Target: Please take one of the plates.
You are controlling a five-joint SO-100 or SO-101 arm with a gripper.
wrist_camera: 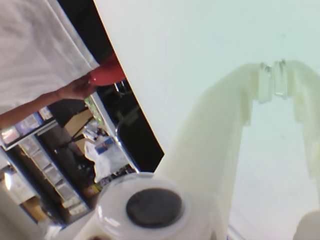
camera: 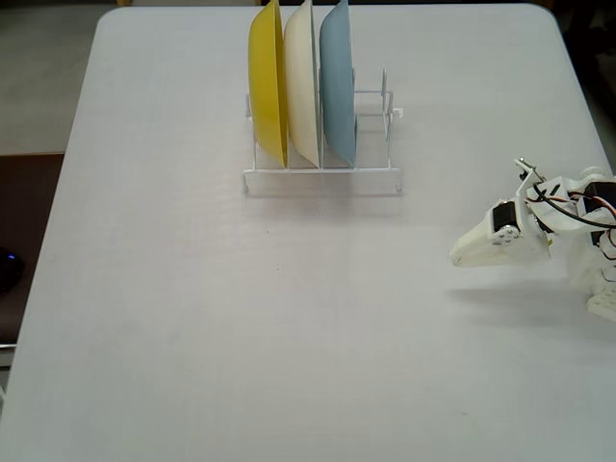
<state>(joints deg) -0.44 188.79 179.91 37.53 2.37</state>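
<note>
A white wire rack [camera: 322, 178] is standing near the far end of the pale table [camera: 192, 289] in the fixed view. It is holding a yellow plate [camera: 267, 82], a cream plate [camera: 300, 82] and a light blue plate [camera: 337, 87] upright, side by side.

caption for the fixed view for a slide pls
White gripper sits low at the table's right edge, apart from a wire rack holding yellow, cream and blue plates upright.

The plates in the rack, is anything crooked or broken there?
Nothing looks broken or spilled. In the fixed view the yellow plate, cream plate and light blue plate stand on edge, side by side in the white wire rack. No orange plate shows there. The gripper sits apart, to the right.
</note>
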